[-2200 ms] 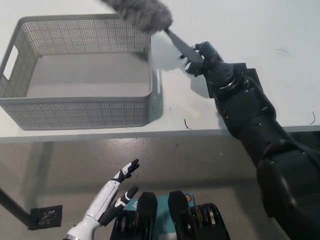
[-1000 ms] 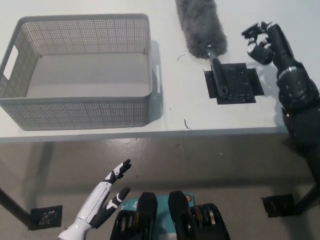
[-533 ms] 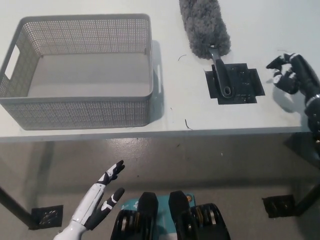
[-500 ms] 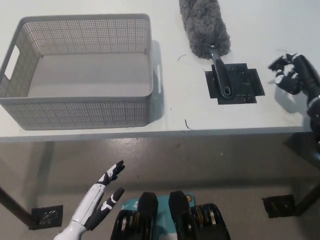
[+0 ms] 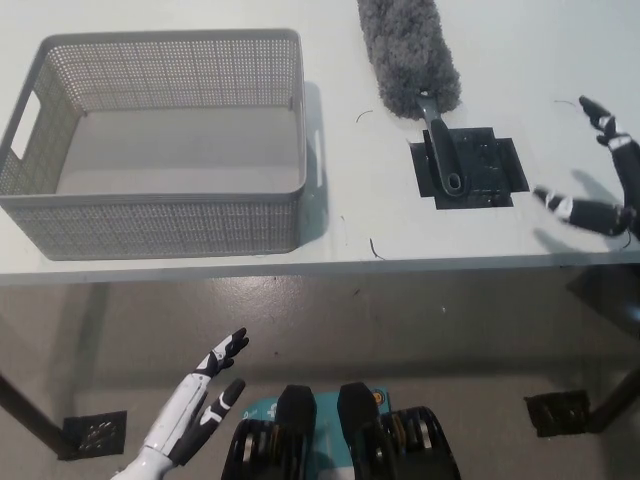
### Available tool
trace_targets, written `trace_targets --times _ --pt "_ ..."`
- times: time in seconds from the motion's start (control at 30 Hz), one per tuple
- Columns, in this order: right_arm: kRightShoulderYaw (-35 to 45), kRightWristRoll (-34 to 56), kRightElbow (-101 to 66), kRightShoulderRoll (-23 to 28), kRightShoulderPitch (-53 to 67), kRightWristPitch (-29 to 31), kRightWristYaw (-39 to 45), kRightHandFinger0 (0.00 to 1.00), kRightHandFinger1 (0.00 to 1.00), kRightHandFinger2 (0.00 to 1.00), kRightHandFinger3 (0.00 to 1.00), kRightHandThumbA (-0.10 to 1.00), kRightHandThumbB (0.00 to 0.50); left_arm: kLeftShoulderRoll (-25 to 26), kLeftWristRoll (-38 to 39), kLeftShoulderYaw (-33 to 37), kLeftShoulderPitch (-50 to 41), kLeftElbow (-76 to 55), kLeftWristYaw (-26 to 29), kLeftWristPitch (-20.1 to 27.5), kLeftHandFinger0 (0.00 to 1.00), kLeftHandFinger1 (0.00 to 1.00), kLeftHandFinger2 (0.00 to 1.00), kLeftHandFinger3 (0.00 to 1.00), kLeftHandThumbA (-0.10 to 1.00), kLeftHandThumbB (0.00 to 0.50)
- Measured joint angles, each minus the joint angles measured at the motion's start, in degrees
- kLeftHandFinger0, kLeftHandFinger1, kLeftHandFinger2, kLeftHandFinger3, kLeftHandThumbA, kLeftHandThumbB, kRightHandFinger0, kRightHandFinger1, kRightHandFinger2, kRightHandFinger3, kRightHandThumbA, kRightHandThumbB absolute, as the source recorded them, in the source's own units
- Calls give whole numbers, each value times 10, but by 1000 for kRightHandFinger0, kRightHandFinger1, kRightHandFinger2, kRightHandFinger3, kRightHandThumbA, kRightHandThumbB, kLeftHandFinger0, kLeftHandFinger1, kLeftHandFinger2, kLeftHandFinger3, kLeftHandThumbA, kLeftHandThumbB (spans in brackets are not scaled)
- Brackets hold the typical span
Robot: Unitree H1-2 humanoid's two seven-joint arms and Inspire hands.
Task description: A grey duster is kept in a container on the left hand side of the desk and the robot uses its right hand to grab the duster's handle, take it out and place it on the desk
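Observation:
The grey duster (image 5: 410, 58) lies on the white desk (image 5: 520, 60) to the right of the container. Its fluffy head points away and its dark handle (image 5: 445, 158) rests across a black square patch (image 5: 475, 167). The grey mesh container (image 5: 155, 140) stands on the desk's left side with nothing inside. My black right hand (image 5: 603, 180) hovers at the picture's right edge, over the desk's front right part, open with fingers spread, well clear of the handle. My white left hand (image 5: 205, 395) rests open below the desk's front edge at lower left.
The desk's front edge (image 5: 330, 268) runs across the middle of the picture, with floor below it. A dark foot plate (image 5: 558, 410) sits on the floor at lower right and another (image 5: 95, 433) at lower left.
My right hand let go of the duster, left it lying on the desk, and drew back to the right edge, its fingers spreading open. The left hand shifted slightly.

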State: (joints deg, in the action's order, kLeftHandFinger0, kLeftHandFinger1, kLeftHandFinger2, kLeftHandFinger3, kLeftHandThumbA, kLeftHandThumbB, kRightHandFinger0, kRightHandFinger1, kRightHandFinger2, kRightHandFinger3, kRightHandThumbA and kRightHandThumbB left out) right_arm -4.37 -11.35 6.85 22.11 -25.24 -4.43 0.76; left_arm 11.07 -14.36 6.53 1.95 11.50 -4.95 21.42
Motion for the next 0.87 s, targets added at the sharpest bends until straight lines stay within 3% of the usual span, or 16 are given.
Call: trace_targets --times 0.03,0.07,0.1,0.23,0.27,0.3,0.33,0.37,0.4,0.43,0.47,0.5,0.67,0.7,0.77,0.87 --pt "0 4 -20 -1 14 1 0 1000 1000 1000 1000 1000 500 0 0 0 0 1 0 0 1000 1000 1000 1000 994 158" --pt "0 7 -40 -2 31 2 0 1000 1000 1000 1000 1000 446 0 0 0 -1 2 0 0 1000 1000 1000 1000 993 166" --pt "0 8 -49 -2 43 3 0 1000 1000 1000 1000 991 324 0 0 0 -1 3 0 0 1000 1000 1000 1000 1000 157" --pt "-7 12 -128 -22 124 15 -2 1000 1000 1000 1000 1000 346 -1 0 0 -5 10 0 0 1000 1000 1000 1000 1000 162" --pt "-13 12 -144 -29 142 18 -3 1000 1000 1000 1000 1000 281 -2 0 0 -6 11 0 0 1000 1000 1000 1000 1000 162" --pt "-23 12 -167 -43 173 21 -4 1000 1000 1000 1000 1000 153 -3 0 1 -6 13 0 0 1000 1000 1000 1000 1000 160" --pt "-30 12 -181 -50 191 24 -5 1000 1000 1000 1000 1000 171 -3 0 1 -6 14 0 0 1000 1000 1000 1000 1000 158" --pt "-39 12 -194 -58 212 26 -6 1000 1000 1000 1000 1000 335 -4 0 1 -6 14 0 0 1000 1000 1000 1000 1000 157" --pt "-57 12 -224 -77 257 33 -8 1000 1000 1000 1000 1000 352 -5 0 1 -6 17 0 0 1000 1000 1000 1000 1000 150" --pt "-65 12 -236 -83 274 37 -8 1000 1000 1000 1000 1000 211 -5 0 1 -6 18 0 0 1000 1000 1000 1000 1000 150" --pt "-81 12 -261 -93 307 43 -8 939 1000 1000 1000 1000 179 -5 0 1 -6 21 0 0 1000 1000 1000 1000 1000 150" --pt "-88 12 -273 -98 323 46 -8 902 997 1000 1000 1000 236 -5 0 1 -7 22 0 0 1000 1000 1000 1000 1000 153" --pt "-133 3 -355 -120 420 84 -29 952 996 1000 1000 1000 222 -6 0 1 -8 30 0 1 1000 1000 1000 1000 1000 147" --pt "-143 -2 -357 -120 428 94 -41 941 975 1000 1000 1000 217 -7 0 1 -9 31 1 1 1000 1000 1000 1000 1000 148" --pt "-152 -13 -348 -121 429 108 -62 901 930 1000 1000 1000 120 -8 0 1 -9 32 1 1 1000 1000 1000 1000 1000 158" --pt "-152 -20 -321 -123 422 128 -86 877 929 1000 1000 923 139 -9 0 1 -10 32 1 1 1000 1000 1000 1000 1000 160"
